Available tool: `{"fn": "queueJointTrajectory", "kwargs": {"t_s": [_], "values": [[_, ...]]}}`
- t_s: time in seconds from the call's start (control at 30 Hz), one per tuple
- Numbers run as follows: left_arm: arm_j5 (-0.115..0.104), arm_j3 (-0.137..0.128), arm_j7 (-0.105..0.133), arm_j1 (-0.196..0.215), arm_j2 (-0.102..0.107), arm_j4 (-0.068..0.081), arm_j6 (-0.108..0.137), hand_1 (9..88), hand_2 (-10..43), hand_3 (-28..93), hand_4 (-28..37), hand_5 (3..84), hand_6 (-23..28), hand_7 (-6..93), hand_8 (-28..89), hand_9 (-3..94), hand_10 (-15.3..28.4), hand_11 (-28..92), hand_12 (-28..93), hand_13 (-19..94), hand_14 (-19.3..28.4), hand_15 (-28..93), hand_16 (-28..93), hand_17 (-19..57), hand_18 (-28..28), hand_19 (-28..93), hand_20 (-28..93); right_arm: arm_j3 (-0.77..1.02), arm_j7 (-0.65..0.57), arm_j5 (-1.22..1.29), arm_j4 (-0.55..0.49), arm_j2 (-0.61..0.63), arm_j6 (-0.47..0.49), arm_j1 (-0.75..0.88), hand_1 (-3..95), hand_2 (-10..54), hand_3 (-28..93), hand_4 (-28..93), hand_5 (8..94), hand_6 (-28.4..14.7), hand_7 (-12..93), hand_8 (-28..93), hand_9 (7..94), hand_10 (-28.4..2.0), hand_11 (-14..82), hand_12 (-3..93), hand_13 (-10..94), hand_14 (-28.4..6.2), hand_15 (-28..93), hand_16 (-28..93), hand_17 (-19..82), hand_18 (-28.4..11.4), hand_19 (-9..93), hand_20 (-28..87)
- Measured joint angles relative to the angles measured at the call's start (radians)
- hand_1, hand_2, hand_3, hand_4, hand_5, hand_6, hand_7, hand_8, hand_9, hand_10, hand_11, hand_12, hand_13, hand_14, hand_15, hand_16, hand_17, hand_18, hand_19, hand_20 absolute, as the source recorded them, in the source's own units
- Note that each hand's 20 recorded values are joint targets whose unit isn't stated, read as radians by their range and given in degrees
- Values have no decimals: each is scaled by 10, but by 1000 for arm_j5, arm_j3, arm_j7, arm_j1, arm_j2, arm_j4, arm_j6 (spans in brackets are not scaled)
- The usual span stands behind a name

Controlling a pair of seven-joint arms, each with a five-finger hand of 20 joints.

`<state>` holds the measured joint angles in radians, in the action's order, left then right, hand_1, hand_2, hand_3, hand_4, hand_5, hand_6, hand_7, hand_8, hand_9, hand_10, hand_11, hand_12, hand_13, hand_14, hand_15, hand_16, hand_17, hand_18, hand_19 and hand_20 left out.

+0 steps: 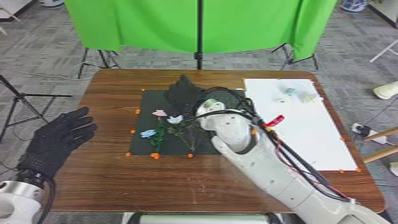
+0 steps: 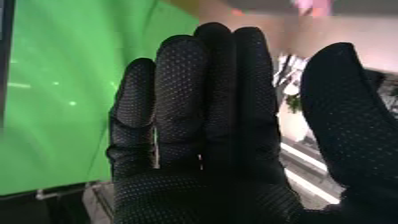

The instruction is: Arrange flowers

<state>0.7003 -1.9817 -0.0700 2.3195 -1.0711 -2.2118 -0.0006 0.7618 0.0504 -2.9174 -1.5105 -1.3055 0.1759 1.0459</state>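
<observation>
In the head view my right hand (image 1: 184, 94) is over the upper part of the black mat (image 1: 202, 146), its fingers straight and pointing away from me. Just nearer than it lie a pink flower (image 1: 160, 113), a white flower (image 1: 175, 119) and a blue flower (image 1: 148, 133), with green stems on the mat. My left hand (image 1: 55, 142) is at the table's left edge, fingers extended, apart from the flowers. The right wrist view shows my right hand (image 2: 206, 120) open, its thumb spread away from its fingers and nothing held.
A white sheet (image 1: 306, 135) lies on the right side of the brown table (image 1: 115, 175), with small pale items (image 1: 290, 91) near its far end. A red object (image 1: 275, 120) is beside my right forearm. A green cloth hangs beyond the table.
</observation>
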Motion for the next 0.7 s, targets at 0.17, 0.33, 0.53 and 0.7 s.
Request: {"fn": "queueJointTrajectory", "kwargs": {"t_s": [0.17,0.33,0.53,0.7], "values": [[0,0,-1,-2,-5,0,0,261,31,711,-283,357,44,251,-133,285,131,339,139,220,148,505,-49,-83,210,504,61,44,-25,71,-42,15,7,0,259,-95,899,-283,511,2,315,-218,551,-81,355,225,518,-46,601,212,188,-166,697,416],[0,0,-1,-2,-11,0,0,260,30,712,-283,357,45,250,-132,285,131,339,139,220,148,505,-49,-83,210,504,61,93,-92,156,-68,64,-8,1,260,-95,912,-283,426,-23,300,-207,444,-107,348,212,430,-65,543,160,187,-160,669,368],[0,-3,1,3,-17,-2,0,260,31,712,-283,357,45,250,-133,285,130,339,139,220,148,504,-49,-84,210,503,62,175,-190,231,-69,156,-42,28,260,-95,914,-283,382,-34,298,-203,399,-113,345,208,393,-72,514,138,183,-153,639,323],[0,-7,5,12,-21,-6,0,261,31,711,-283,357,44,251,-132,285,130,340,139,220,147,503,-49,-84,211,503,61,227,-211,234,-71,244,-58,72,263,-95,911,-283,393,-30,305,-207,416,-105,356,204,420,-67,504,132,182,-154,640,310]]}}
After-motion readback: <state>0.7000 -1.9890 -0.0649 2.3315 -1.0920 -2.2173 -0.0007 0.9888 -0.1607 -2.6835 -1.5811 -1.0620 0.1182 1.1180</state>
